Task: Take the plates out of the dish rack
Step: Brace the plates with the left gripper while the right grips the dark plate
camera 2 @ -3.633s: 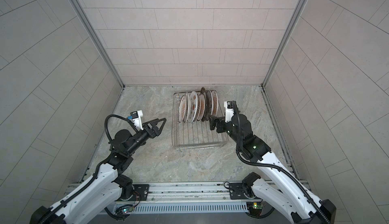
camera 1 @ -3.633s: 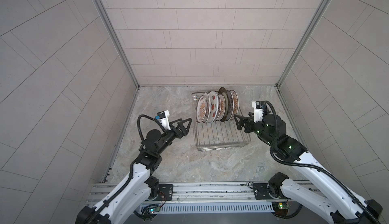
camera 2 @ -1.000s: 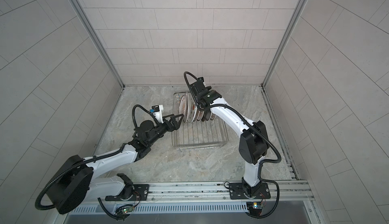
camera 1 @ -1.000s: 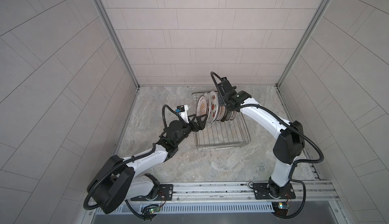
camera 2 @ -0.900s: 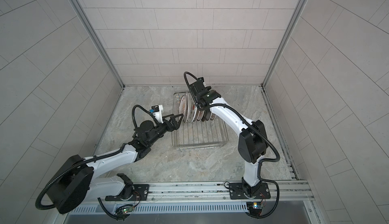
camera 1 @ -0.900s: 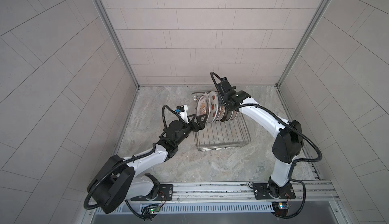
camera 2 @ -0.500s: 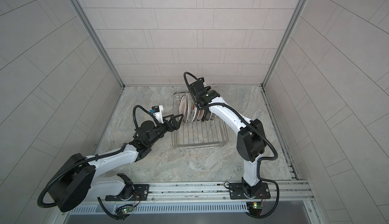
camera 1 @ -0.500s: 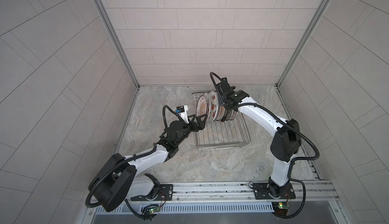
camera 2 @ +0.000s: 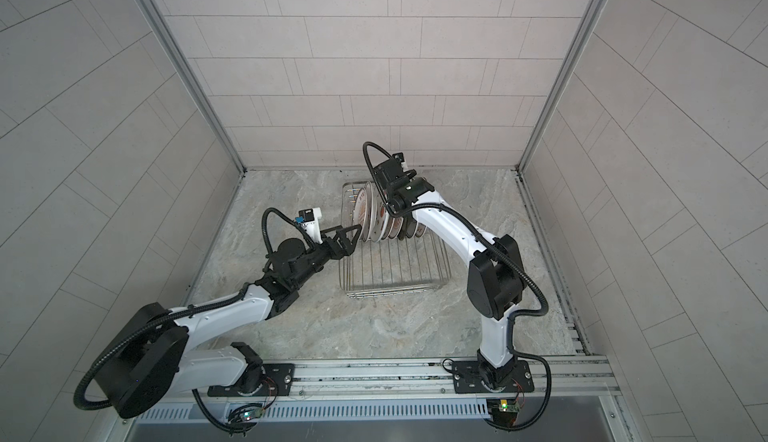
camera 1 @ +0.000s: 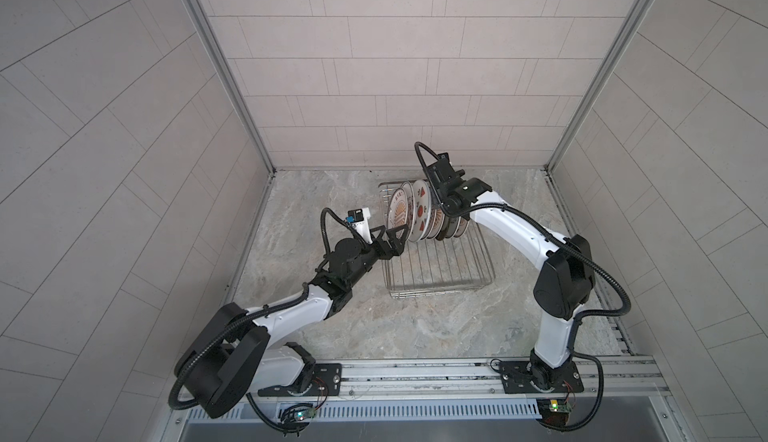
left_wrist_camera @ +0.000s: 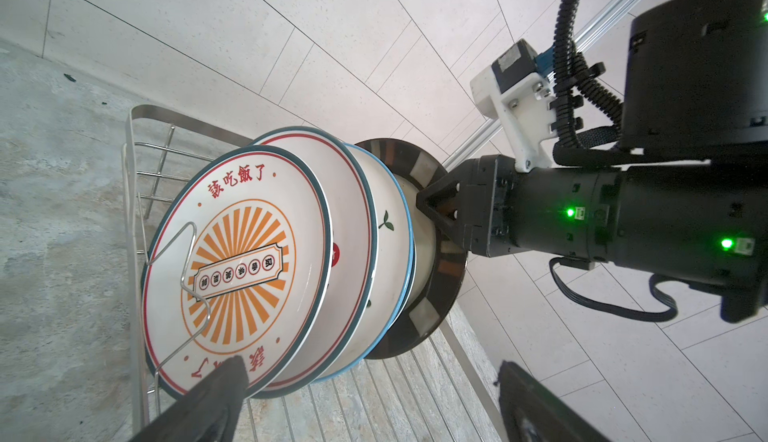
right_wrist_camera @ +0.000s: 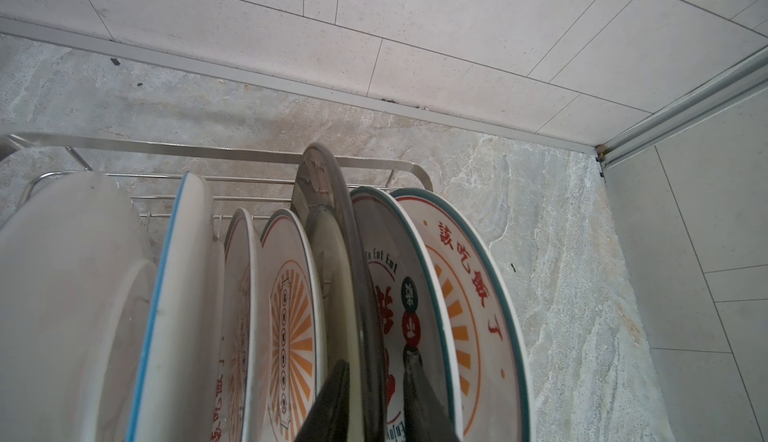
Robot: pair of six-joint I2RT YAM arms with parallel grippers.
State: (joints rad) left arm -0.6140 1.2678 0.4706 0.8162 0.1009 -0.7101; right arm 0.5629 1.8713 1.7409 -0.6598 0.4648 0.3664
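Several plates stand on edge in the silver wire dish rack [camera 1: 440, 269] [camera 2: 395, 269]. My right gripper [right_wrist_camera: 374, 369] reaches down from above. Its jaws straddle the rim of the taller brown-rimmed plate [right_wrist_camera: 353, 232] [left_wrist_camera: 440, 294], close on both sides. Whether they press on it I cannot tell. The left wrist view shows that gripper [left_wrist_camera: 432, 207] at the same rim. My left gripper [left_wrist_camera: 374, 398] [camera 1: 392, 236] is wide open at the rack's left end. One of its fingers [left_wrist_camera: 220, 394] lies in front of the lower edge of the front sunburst plate [left_wrist_camera: 237, 253] [camera 1: 397, 211].
The rack's near half holds only bare wire rods [camera 1: 436, 261]. Marble tabletop [camera 1: 415, 328] spreads around the rack. Tiled walls close in the back and both sides, and a metal rail [camera 1: 415, 373] runs along the front.
Since the earliest frames both arms have reached from the near side up to the rack. Over the last second the right elbow drifted slightly and the plates stayed in place.
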